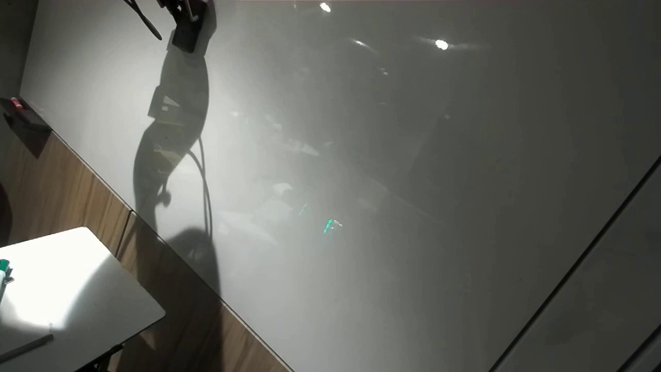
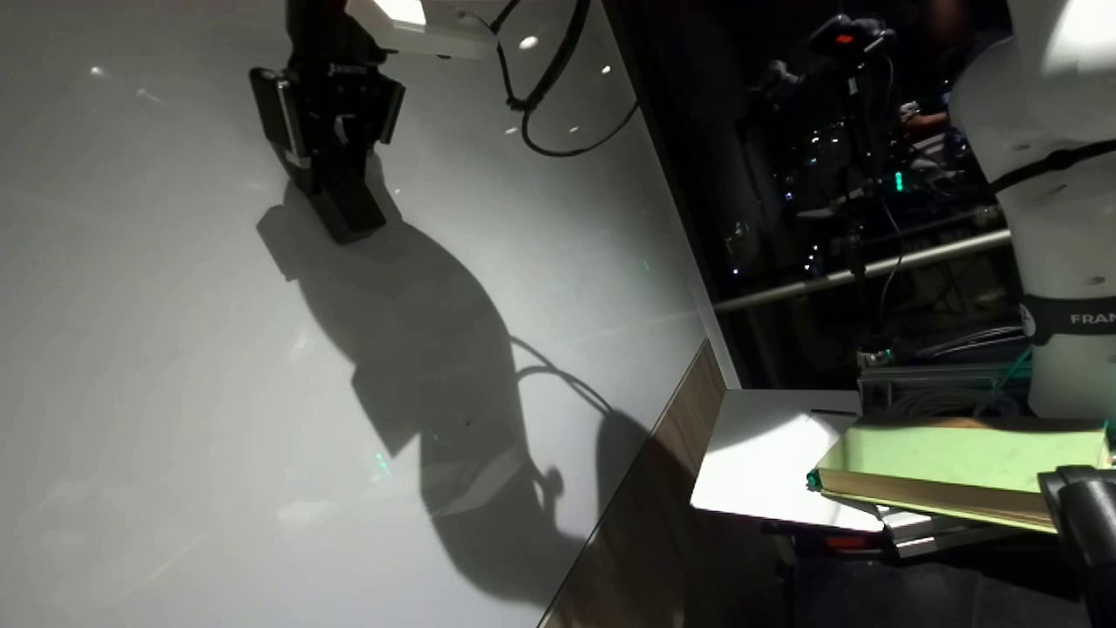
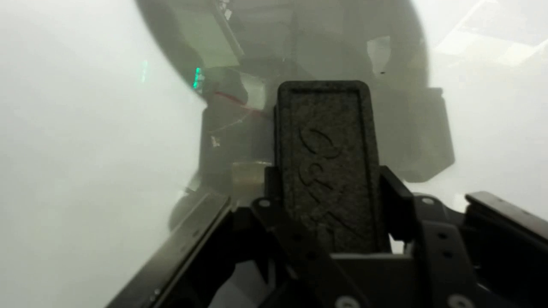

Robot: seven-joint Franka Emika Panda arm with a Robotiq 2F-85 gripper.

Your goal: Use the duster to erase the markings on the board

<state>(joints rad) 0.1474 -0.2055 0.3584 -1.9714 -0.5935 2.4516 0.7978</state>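
Note:
My gripper [image 3: 333, 192] is shut on the duster [image 3: 329, 145], a dark grey oblong block with lines scored on its face. Its far end sticks out past the fingertips. In both exterior views the gripper [image 2: 336, 170] holds the duster [image 2: 350, 208] [image 1: 187, 40] close against the board [image 1: 413, 155]; I cannot tell whether it touches. The glossy white-grey board [image 2: 174, 349] carries the arm's large shadow and light glares. I cannot make out the markings for certain. A small dark speck [image 3: 382, 72] and a thin red line [image 3: 231, 97] show in the wrist view; the line may be a reflection.
A small white table [image 1: 103, 289] with a green-capped marker [image 1: 4, 266] stands below the board. A dark tray [image 1: 31, 116] with a red item is at the board's edge. A wood panel [image 2: 628, 541] borders the board. A light green box [image 2: 968, 453] and cables [image 2: 567, 52] show.

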